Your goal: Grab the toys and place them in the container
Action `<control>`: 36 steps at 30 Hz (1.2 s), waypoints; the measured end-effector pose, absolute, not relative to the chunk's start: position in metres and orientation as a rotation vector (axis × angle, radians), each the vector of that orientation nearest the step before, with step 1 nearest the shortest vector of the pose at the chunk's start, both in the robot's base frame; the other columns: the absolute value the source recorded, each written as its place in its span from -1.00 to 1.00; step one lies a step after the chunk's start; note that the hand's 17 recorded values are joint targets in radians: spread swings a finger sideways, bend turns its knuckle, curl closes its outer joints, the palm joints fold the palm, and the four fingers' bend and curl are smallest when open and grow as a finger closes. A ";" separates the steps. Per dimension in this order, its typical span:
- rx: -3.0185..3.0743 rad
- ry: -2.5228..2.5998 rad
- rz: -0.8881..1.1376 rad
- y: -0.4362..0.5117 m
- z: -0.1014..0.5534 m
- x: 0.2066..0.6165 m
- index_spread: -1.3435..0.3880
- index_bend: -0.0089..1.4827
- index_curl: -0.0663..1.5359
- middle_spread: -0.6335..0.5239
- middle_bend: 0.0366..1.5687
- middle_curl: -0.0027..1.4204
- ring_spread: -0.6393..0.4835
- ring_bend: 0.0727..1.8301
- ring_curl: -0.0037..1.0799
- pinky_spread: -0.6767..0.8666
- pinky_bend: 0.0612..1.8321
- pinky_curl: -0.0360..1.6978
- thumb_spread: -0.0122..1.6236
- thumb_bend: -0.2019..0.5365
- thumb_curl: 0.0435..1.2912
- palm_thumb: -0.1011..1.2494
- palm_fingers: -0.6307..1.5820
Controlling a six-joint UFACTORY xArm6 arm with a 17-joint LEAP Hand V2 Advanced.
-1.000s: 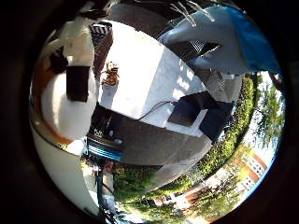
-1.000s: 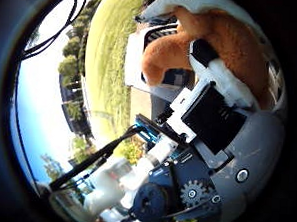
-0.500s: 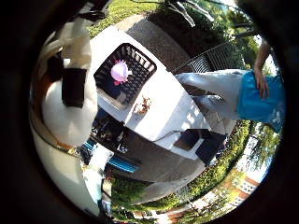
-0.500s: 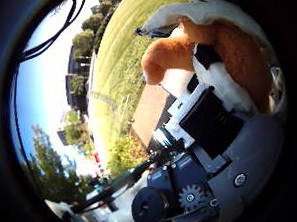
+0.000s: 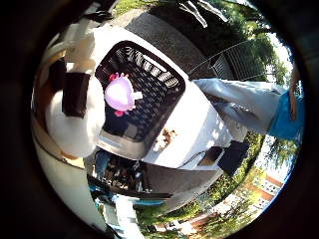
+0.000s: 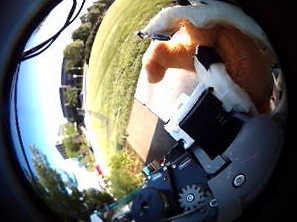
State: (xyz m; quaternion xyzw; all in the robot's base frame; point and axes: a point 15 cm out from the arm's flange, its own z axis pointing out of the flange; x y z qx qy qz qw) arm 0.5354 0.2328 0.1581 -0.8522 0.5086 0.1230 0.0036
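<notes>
My hand (image 6: 212, 129) is curled round an orange and white plush toy (image 6: 241, 61), which fills much of the thumb side view and shows as a white bulge (image 5: 75, 124) close to the palm in the little finger side view. Below the hand stands a black slatted basket (image 5: 159, 84) on a white table (image 5: 199, 129). A pink and purple plush toy (image 5: 119, 94) lies inside the basket. A small brown toy (image 5: 164, 137) sits on the table just beside the basket's rim.
A person in grey trousers and a blue top (image 5: 259, 104) stands at the table's far side. A dark laptop (image 5: 232, 157) rests by the table's end. Paved ground, a metal fence (image 5: 239, 59) and lawn (image 6: 110, 79) surround the table.
The hand with the orange plush has travelled over the table towards the basket, which now lies right under the palm. The pink toy in the basket has come into view.
</notes>
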 end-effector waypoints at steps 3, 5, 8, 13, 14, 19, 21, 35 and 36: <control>-2.676 1.629 0.419 0.229 0.132 0.534 -0.44 0.51 -0.90 -0.20 0.31 0.45 0.11 0.43 0.43 0.17 0.41 0.09 0.46 -0.51 0.12 0.45 0.29; -2.682 1.646 0.443 0.226 0.120 0.532 -0.35 0.54 -0.89 -0.17 0.25 0.40 0.17 0.38 0.37 0.19 0.34 0.07 0.46 -0.51 0.09 0.45 0.26; -2.682 1.668 0.470 0.218 0.110 0.531 -0.09 0.40 -0.88 -0.11 -0.03 0.27 0.28 0.28 0.32 0.26 0.29 0.07 0.46 -0.53 0.04 0.42 -0.06; -2.702 1.661 0.517 0.202 0.109 0.527 0.05 0.10 -0.86 0.06 -0.56 -0.08 0.53 -0.11 -0.02 0.40 0.15 -0.07 0.41 -0.53 -0.02 0.39 -0.55; -2.709 1.650 0.520 0.199 0.111 0.526 0.06 0.03 -0.86 0.09 -0.64 -0.14 0.56 -0.19 -0.10 0.42 0.12 -0.11 0.40 -0.54 -0.04 0.38 -0.57; -2.725 1.619 0.555 0.179 0.142 0.520 0.06 -0.22 -0.82 0.16 -0.83 -0.30 0.65 -0.39 -0.29 0.49 0.00 -0.21 0.36 -0.52 -0.08 0.40 -0.53; -2.716 1.611 0.543 0.168 0.165 0.520 0.06 -0.31 -0.80 0.17 -0.85 -0.36 0.66 -0.43 -0.33 0.51 -0.05 -0.25 0.35 -0.52 -0.09 0.41 -0.51; -2.553 1.799 0.493 -0.001 0.256 0.484 0.18 -0.66 -0.68 0.26 -0.83 -0.51 0.67 -0.53 -0.41 0.54 -0.21 -0.41 0.38 -0.53 -0.19 0.28 -0.41; -2.541 1.823 0.504 -0.014 0.252 0.480 0.21 -0.67 -0.67 0.26 -0.83 -0.52 0.67 -0.54 -0.42 0.54 -0.21 -0.41 0.38 -0.53 -0.19 0.27 -0.40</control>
